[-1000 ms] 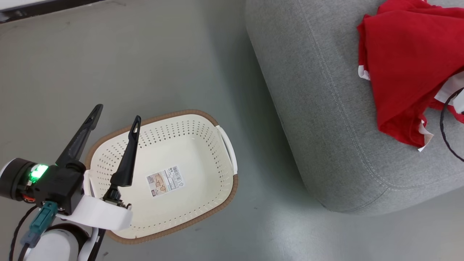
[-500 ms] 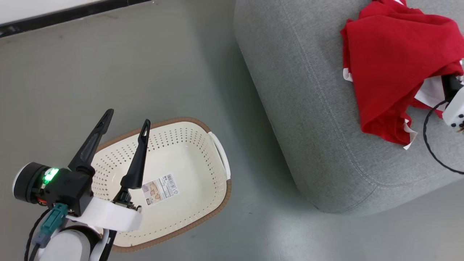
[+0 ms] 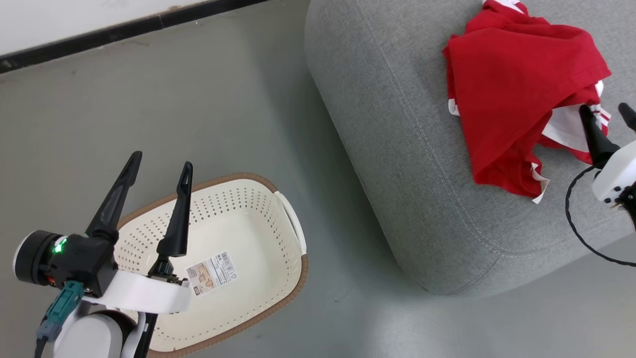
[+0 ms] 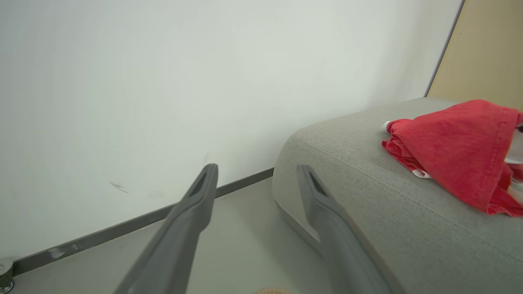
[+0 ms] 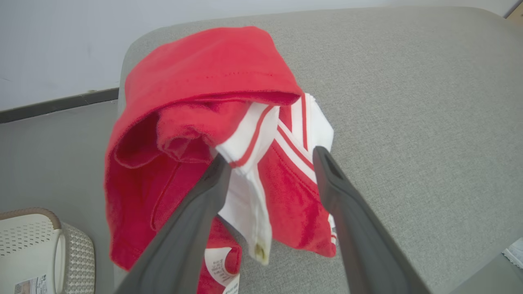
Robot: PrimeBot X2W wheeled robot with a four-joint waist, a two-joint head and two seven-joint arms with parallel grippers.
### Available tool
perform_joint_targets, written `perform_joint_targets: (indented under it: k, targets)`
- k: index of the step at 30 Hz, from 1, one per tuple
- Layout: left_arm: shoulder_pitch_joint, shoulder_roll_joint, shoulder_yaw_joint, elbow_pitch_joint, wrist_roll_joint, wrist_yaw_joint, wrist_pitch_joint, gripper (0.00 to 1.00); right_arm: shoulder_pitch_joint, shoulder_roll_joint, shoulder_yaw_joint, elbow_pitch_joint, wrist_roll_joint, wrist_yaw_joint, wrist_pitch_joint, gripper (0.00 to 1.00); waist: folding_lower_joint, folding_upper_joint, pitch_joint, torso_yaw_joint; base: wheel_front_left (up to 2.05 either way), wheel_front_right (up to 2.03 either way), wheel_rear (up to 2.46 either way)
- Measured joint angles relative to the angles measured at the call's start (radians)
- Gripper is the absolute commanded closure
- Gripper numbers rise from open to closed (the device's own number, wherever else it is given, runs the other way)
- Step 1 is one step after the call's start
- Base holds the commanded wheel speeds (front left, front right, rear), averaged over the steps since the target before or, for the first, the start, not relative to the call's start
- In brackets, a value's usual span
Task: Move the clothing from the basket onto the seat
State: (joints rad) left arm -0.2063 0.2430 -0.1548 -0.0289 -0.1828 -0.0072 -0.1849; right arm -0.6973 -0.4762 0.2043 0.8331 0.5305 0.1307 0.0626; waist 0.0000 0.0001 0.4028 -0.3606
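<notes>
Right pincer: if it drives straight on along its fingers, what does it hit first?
The clothing. Its white-striped fold lies close ahead of the right pincer, in line with the open jaws, and the seat is under it. Exact depth is hard to judge.

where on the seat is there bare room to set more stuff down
The seat is bare in a wide strip between its edge facing the basket and the clothing, and along the near edge below the pile. Crowded on the clothing's other side, where the right gripper stands, fingers open. The basket is empty.
</notes>
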Motion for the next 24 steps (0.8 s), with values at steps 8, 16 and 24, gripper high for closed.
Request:
perform_joint_targets:
  k: [8, 16, 24]
  targets:
    - [0.002, -0.010, 0.025, 0.030, -0.013, 0.017, -0.027, 0.00, 0.045, -0.027, 0.069, -0.130, 0.040, 0.000, -0.011, 0.00, 0.0000, 0.0000, -0.038, -0.012, 0.00, 0.00, 0.00]
    - [0.038, -0.029, 0.061, 0.057, -0.035, 0.036, -0.048, 0.00, 0.067, -0.086, 0.108, -0.262, 0.058, 0.000, -0.044, 0.00, 0.0000, 0.0000, -0.097, -0.011, 0.00, 0.00, 0.00]
    - [0.078, -0.051, 0.109, 0.084, -0.055, 0.072, -0.060, 0.00, 0.070, -0.081, 0.116, -0.359, 0.063, 0.000, -0.109, 0.00, 0.0000, 0.0000, -0.155, 0.010, 0.00, 0.00, 0.00]
